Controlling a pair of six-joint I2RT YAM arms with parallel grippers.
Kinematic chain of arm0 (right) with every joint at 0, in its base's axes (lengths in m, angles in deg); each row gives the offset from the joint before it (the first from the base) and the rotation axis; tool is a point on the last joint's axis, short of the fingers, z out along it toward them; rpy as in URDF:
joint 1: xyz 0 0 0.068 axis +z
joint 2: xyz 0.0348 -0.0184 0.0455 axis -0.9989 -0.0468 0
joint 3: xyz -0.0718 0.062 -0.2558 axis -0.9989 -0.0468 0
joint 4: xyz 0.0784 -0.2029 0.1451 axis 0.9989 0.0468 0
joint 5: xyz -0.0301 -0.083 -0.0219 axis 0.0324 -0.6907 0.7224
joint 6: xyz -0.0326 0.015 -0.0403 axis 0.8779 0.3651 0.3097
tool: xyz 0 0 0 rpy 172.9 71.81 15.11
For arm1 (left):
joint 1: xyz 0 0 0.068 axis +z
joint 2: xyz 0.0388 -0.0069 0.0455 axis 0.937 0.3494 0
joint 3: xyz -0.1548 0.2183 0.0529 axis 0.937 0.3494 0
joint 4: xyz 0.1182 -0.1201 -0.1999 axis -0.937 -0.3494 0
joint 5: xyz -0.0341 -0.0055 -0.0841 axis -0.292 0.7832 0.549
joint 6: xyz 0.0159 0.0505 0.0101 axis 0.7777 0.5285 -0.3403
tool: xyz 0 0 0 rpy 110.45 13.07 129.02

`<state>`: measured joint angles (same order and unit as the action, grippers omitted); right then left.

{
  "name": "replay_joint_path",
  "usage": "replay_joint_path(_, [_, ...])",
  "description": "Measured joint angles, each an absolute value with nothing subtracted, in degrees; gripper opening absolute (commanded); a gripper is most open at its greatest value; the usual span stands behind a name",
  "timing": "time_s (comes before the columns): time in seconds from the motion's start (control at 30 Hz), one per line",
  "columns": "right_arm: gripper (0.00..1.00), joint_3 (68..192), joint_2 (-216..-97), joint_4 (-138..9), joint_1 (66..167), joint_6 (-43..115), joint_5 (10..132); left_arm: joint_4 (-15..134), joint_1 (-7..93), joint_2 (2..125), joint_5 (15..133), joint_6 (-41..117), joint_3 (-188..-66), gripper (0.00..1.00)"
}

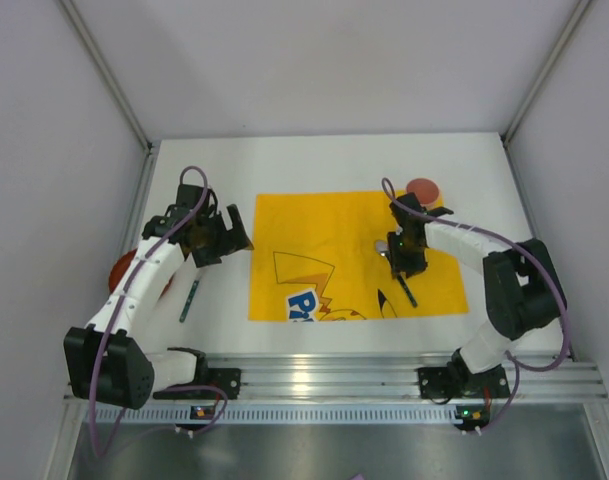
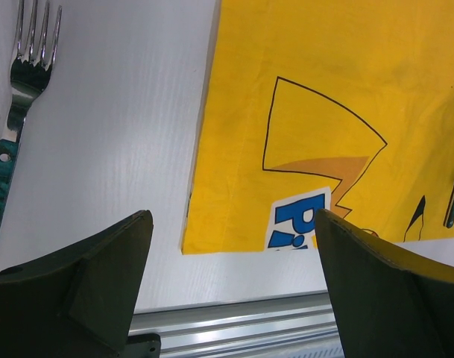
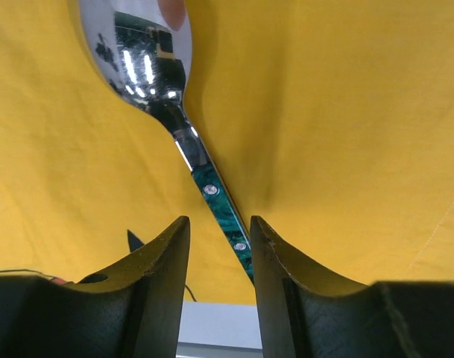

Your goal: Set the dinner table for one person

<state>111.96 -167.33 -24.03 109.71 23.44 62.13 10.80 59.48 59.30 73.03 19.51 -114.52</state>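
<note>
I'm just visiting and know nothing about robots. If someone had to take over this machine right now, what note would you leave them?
Left gripper: open wide, empty, hovering over the dinner table by the left edge of the yellow cloth.
Right gripper: slightly open, jaws either side of the handle of the spoon, not squeezing it.
Things: the spoon lies on the cloth's right part. The fork lies on bare table left of the cloth.
Far red item sits at the cloth's far right corner and left red item under the left arm; both are round, otherwise unclear.
Done: fork laid.
Left: the spoon, and probably the red items.
</note>
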Motion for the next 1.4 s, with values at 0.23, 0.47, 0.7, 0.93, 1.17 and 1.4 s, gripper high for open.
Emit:
replay_joint_path(0.23, [0.25, 111.81, -171.79, -25.19, 109.71, 23.85, 60.93, 10.78, 59.48, 59.3, 73.01, 18.65, -114.52, 0.94])
replay_joint_path(0.47, [0.07, 111.92, -171.79, -24.86, 109.73, 24.2, 60.12, 10.78, 59.48, 59.1, 73.01, 18.0, -114.52, 0.94])
replay_joint_path(0.7, [0.06, 114.06, -170.15, -21.3, 109.73, 24.01, 58.53, 10.74, 59.48, 59.21, 72.44, 18.08, -114.54, 0.93])
replay_joint_path(0.93, [0.04, 115.63, -168.82, -19.46, 108.64, 23.15, 54.83, 10.26, 59.64, 63.04, 67.72, 21.47, -115.28, 0.94])
replay_joint_path(1.17, [0.29, 115.63, -172.58, -19.24, 105.89, 22.04, 52.97, 8.57, 60.71, 69.01, 59.15, 27.18, -117.05, 0.95])
replay_joint_path(1.4, [0.4, 115.78, -173.26, -18.41, 105.62, 22.13, 53.76, 8.05, 63.61, 77.4, 50.23, 31.46, -117.67, 0.92])
